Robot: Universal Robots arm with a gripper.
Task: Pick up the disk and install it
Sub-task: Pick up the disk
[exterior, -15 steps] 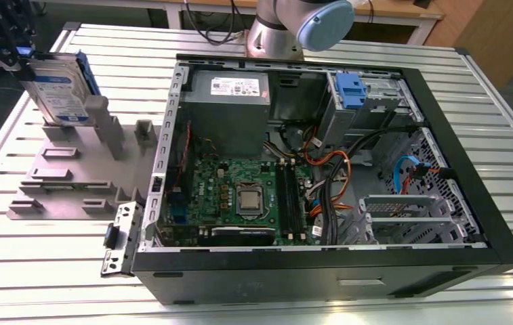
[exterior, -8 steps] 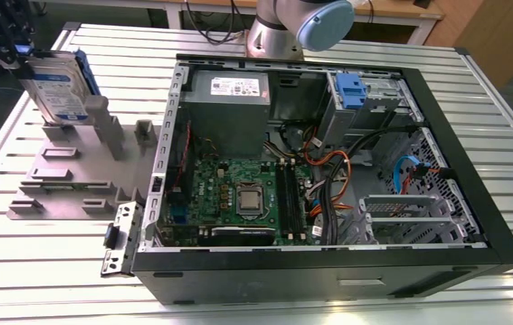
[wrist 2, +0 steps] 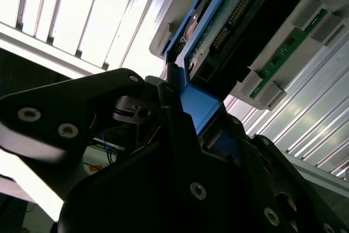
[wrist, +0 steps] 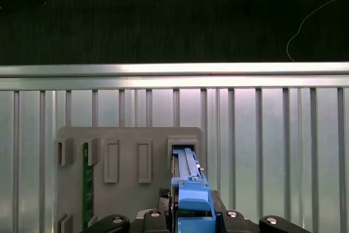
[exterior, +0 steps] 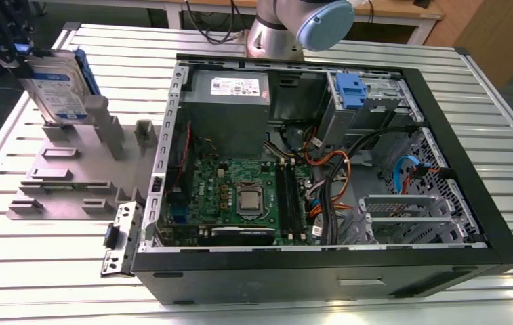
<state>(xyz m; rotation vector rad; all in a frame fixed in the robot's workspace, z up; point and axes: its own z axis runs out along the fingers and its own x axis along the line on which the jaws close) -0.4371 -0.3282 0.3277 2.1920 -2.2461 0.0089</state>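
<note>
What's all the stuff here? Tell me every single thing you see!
disk: one, silver-grey with blue bracket, upright above the holder, exterior view's left
holder: one, grey, on the table beside the case
memory stick: one, green, in the holder
computer case: one, black, open, mid-table
power supply: one, grey, inside the case
motherboard: one, green, inside the case
latch: one, blue, inside the case
table: one, silver, slatted
arm: one, grey, beyond the case
gripper: one, black, shut on the disk

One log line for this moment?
pincer: shut on the disk | pose: upright at grey holder | computer case: open | install: not done
</note>
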